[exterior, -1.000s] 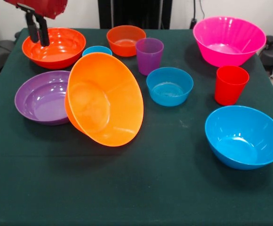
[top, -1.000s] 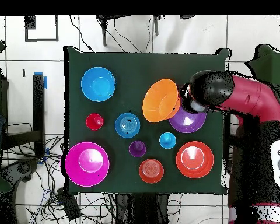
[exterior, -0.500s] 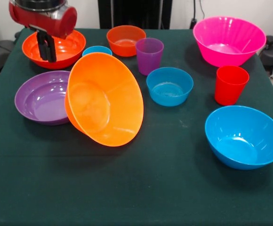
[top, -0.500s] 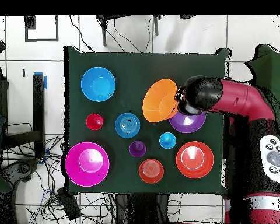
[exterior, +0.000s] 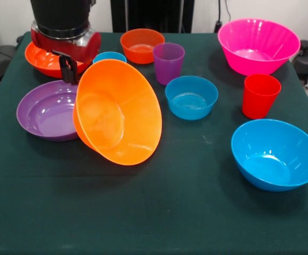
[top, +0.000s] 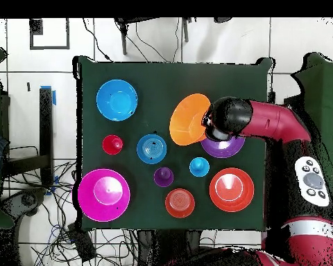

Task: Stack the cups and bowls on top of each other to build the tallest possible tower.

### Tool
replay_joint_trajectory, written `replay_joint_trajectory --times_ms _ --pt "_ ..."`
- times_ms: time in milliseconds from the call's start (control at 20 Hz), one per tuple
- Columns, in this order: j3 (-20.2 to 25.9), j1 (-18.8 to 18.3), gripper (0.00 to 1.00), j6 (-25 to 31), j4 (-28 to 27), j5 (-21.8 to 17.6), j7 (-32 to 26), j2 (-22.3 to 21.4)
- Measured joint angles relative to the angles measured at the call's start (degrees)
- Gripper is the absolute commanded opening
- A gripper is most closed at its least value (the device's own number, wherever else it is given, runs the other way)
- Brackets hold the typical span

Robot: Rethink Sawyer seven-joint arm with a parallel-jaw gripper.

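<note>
We see the large orange bowl (exterior: 118, 112) tipped on its side, its rim leaning on the purple bowl (exterior: 45, 109), with the gripper (exterior: 68, 70) hanging just beside its upper rim, probably lining up to push that edge; its dark fingers look close together and hold nothing, though we cannot tell how far open they are. The front view shows the tilt and the fingers, while overhead the arm (top: 266, 125) hides them but shows every other cup and bowl standing apart on the table (top: 245, 76), nothing stacked yet.
</note>
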Motion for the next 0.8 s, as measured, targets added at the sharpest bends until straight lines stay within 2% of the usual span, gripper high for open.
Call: replay_joint_trajectory --times_ms 450,800 --pt "0.0 0.3 0.00 0.0 0.3 0.0 0.0 2.8" --pt "0.4 0.3 0.00 1.0 0.3 0.0 0.0 3.3"
